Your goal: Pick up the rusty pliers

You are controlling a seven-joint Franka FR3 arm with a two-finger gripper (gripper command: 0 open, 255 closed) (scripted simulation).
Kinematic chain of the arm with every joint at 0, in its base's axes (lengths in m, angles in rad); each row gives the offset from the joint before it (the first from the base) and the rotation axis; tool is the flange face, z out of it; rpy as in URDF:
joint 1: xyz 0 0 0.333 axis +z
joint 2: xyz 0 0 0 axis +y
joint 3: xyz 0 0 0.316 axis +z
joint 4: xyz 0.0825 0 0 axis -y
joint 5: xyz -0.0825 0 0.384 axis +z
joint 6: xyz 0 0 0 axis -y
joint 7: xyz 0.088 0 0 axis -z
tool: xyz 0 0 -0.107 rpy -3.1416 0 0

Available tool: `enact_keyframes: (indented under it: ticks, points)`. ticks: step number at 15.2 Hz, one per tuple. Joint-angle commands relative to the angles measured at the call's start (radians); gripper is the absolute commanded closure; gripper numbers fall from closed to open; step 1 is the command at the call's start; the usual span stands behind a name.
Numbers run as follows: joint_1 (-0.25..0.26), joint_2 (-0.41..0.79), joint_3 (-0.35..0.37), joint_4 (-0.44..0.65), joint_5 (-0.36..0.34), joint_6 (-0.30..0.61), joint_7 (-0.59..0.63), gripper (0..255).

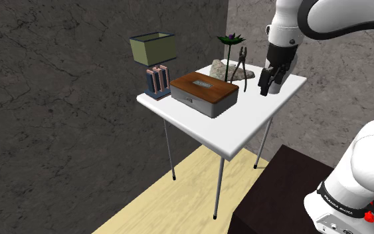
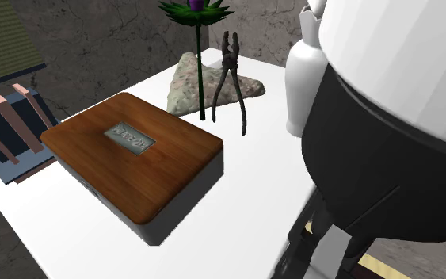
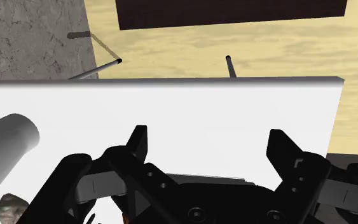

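The dark rusty pliers [image 1: 244,68] stand propped, handles down on the white table [image 1: 245,126] and jaws up, against a grey rock [image 1: 219,67]. The second exterior view has the pliers [image 2: 234,75] leaning on that rock [image 2: 189,85] beside a plant stem. My black gripper [image 1: 266,85] hangs just above the table, to the shoulder view's right of the pliers and apart from them. In the wrist view the gripper [image 3: 212,149] is open, its fingers [image 3: 138,143] spread wide over bare white tabletop [image 3: 234,108] with nothing between them.
A wood-topped box [image 1: 204,92] lies mid-table, with a green-shaded lamp [image 1: 153,48] and upright books [image 1: 157,80] to its left. A small plant [image 1: 230,40] stands by the rock. The table's edge [image 3: 171,80] is close beyond the fingers, and wooden floor [image 3: 234,51] lies below.
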State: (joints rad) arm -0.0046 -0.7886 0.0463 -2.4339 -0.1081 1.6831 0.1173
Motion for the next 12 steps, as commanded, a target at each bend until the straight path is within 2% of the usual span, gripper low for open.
enact_keyframes:
  ticks: [1, 7, 12]
  points:
    - [0.000, 0.000, 0.000, 0.000, 0.000, 0.000, 0.000, 0]
    - [-0.032, 0.063, -0.132, -0.024, -0.050, 0.225, -0.123, 0]
    - [-0.038, 0.156, -0.248, -0.003, -0.056, 0.408, -0.233, 0]
